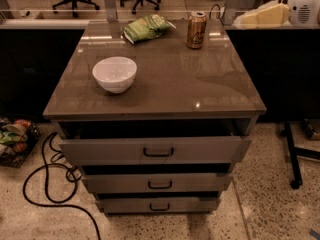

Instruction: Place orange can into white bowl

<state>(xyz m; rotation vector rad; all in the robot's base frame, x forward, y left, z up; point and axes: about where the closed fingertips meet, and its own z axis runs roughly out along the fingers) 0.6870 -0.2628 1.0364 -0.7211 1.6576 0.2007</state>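
Note:
The orange can [196, 30] stands upright near the back right of the grey cabinet top [190, 84]. The white bowl [115, 74] sits empty on the left part of the top, in front and to the left of the can. My gripper [241, 20] comes in from the upper right as a cream-coloured shape. It hangs beyond the cabinet's back right corner, to the right of the can and apart from it, higher than the can's top.
A green crinkly snack bag [146, 28] lies at the back, left of the can. The top drawer [157, 150] stands slightly open. Black cables [47, 184] and a basket of items [15, 140] lie on the floor at left. A stand leg [292, 156] is on the right.

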